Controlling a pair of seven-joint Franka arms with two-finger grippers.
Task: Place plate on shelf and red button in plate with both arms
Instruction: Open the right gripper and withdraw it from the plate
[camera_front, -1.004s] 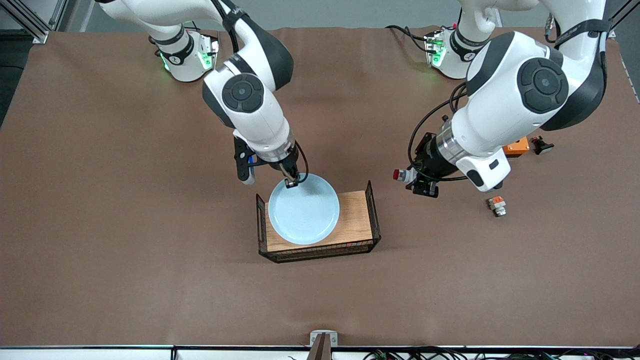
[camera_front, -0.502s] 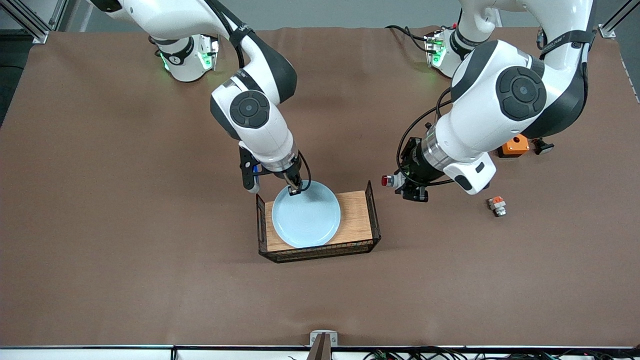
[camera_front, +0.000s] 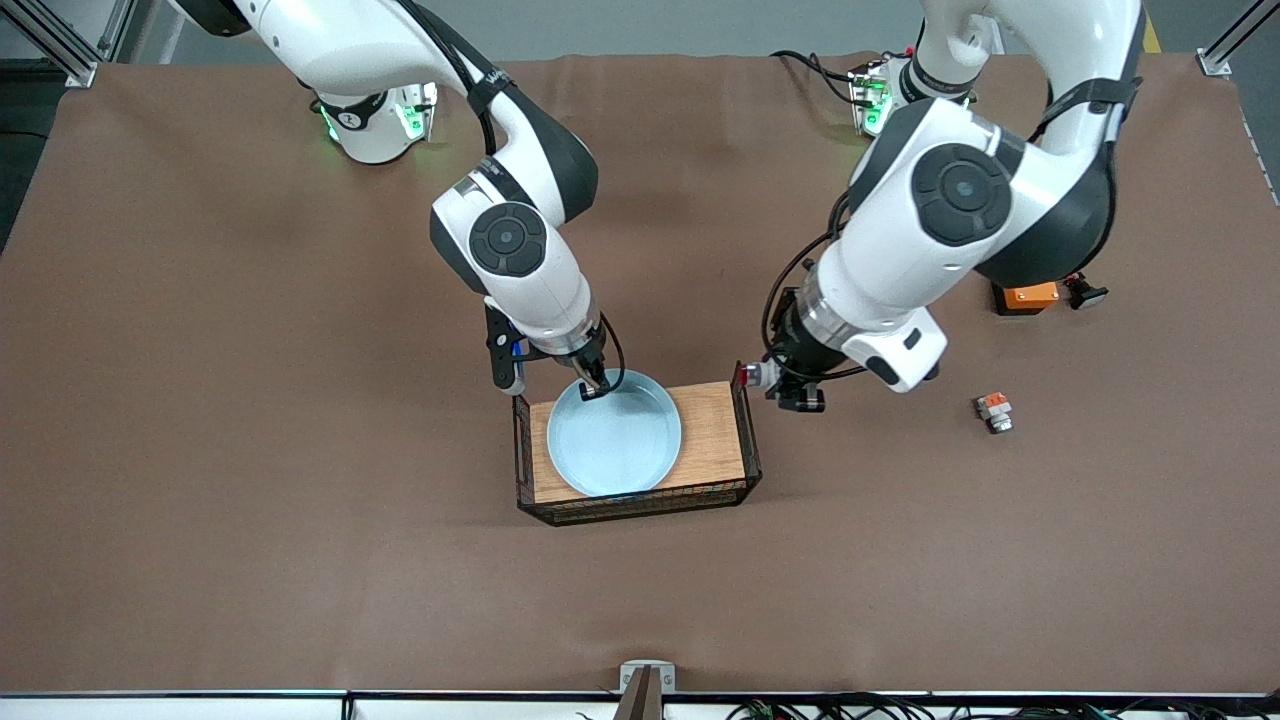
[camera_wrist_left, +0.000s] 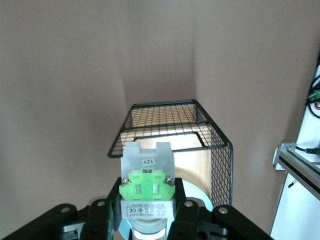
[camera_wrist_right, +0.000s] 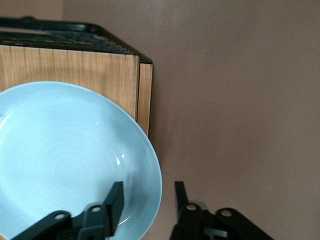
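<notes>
Your right gripper stands with its fingers spread either side of the plate's rim, one finger over the plate's inside and one outside it, no longer pinching. The plate lies on the wooden tray, toward the right arm's end of it, so that half of the job looks done; next, lift that gripper straight up so neither finger catches the rim. Your left gripper is pressed tight on the red button, whose white body and green block show between the fingers in the left wrist view; in the front view the red cap sits just over the wire end wall of the tray at the left arm's end. I judge you are mid-carry: bring the button on over the plate, just inside its rim, lower it, then let go. Against a second ago, the plate has dropped from a tilted, lifted pose to rest on the tray, the right fingers have parted, and the left arm has swung the button from well off the tray to its edge.
</notes>
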